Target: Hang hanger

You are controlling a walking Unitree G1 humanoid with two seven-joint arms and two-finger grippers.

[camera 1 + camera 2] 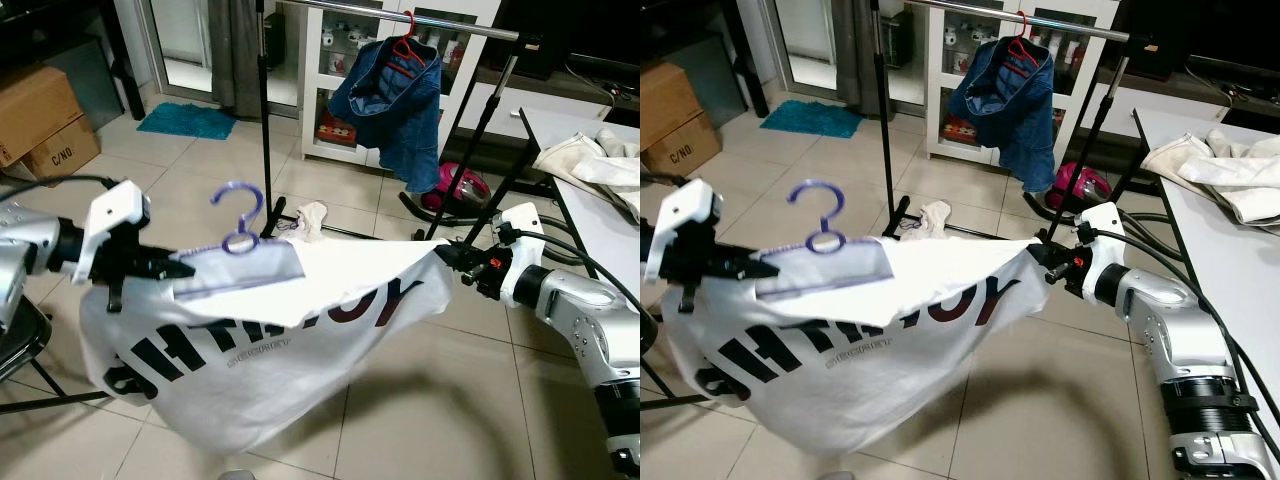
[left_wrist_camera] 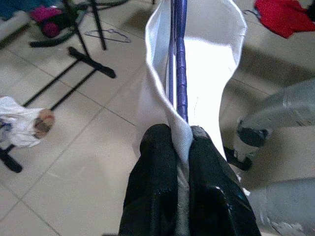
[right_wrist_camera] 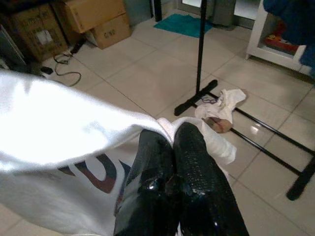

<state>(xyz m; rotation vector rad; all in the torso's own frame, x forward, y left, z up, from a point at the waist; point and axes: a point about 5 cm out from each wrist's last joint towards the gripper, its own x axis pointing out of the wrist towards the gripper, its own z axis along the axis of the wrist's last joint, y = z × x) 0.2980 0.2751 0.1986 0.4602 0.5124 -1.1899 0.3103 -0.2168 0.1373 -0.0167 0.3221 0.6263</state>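
We hold a white shirt point(image 1: 290, 330) stretched in the air between our two grippers, above the tiled floor point(image 1: 420, 400) and in front of a clothes rack point(image 1: 400, 12). Our left gripper point(image 1: 180, 267) is pressed together on one end of the shirt, and in the left wrist view its fingers point(image 2: 152, 182) pinch the cloth together with the purple hanger point(image 2: 180, 73) that runs inside it. The hanger's hook point(image 1: 240, 215) stands up out of the shirt's collar just beside the left gripper, well below the rack's rail. Our right gripper point(image 1: 447, 256) is closed on the opposite end of the shirt, its fingers point(image 3: 197, 167) pressed side by side with the white cloth bunched between them. The shirt sags in the middle, its black lettering facing us right way up. On the rail a denim garment point(image 1: 395, 100) hangs from a red hanger point(image 1: 408, 45). A white cabinet point(image 1: 330, 80) behind the rack holds small items on its shelves, too small to tell apart. A crumpled rag point(image 1: 310, 215) lies by the rack's base, a cardboard box point(image 1: 40, 115) stands at far left, and pale cloth point(image 1: 590, 160) lies on a table point(image 1: 600, 240) at right.
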